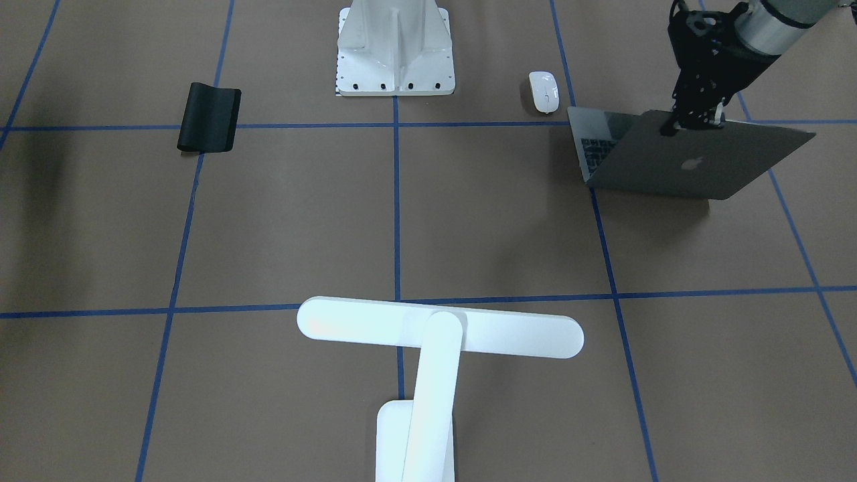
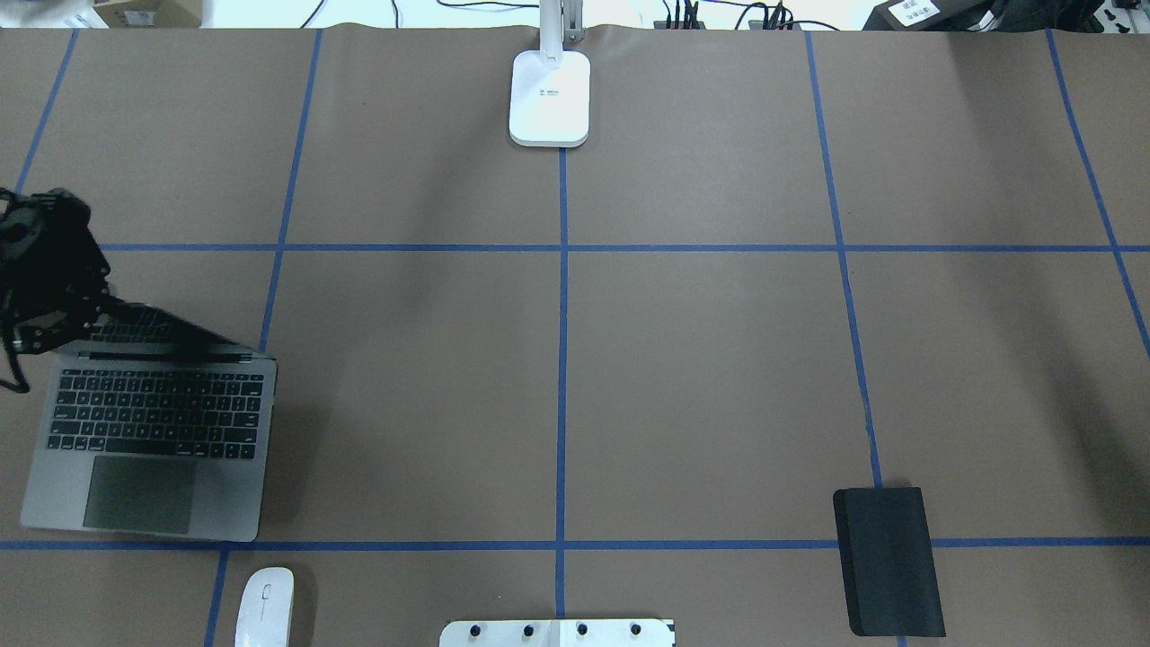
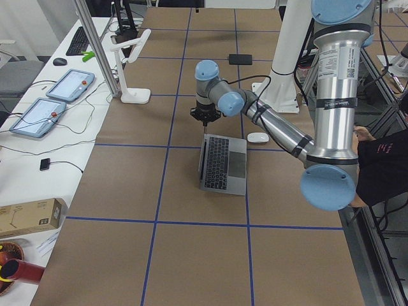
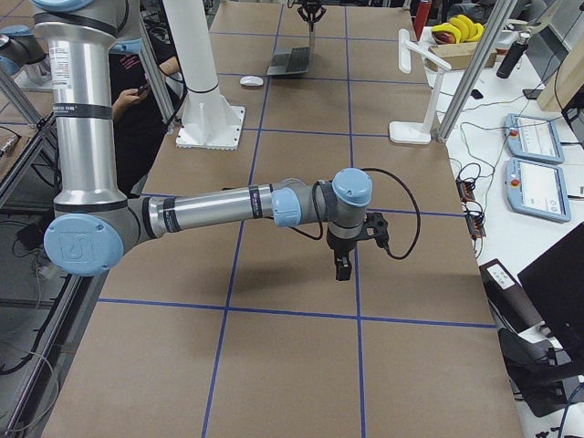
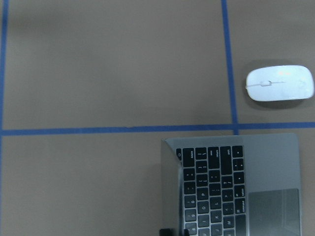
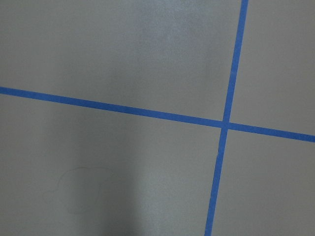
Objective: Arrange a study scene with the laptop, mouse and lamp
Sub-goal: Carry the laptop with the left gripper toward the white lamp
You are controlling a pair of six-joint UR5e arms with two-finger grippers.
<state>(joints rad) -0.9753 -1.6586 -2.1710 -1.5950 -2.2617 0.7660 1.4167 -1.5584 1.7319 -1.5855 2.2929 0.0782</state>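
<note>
left gripper (image 1: 693,124) pinches the top edge of the half-open laptop (image 1: 676,167) lid, mouse (image 1: 544,91) just beside; right gripper (image 4: 342,267) hangs apart, can't tell its grip.

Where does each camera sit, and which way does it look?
Front: across the table, facing the pedestal; left fingers on the laptop lid.
Overhead: behind the robot, looking down; left fingers at left edge.
Left side: table's end; left arm near.
Right side: opposite end; right arm near.
Left wrist: down on mouse, laptop; body barely shows.
Right wrist: down on tape; no body.
Front and overhead share laptop, mouse, lamp, pad.
</note>
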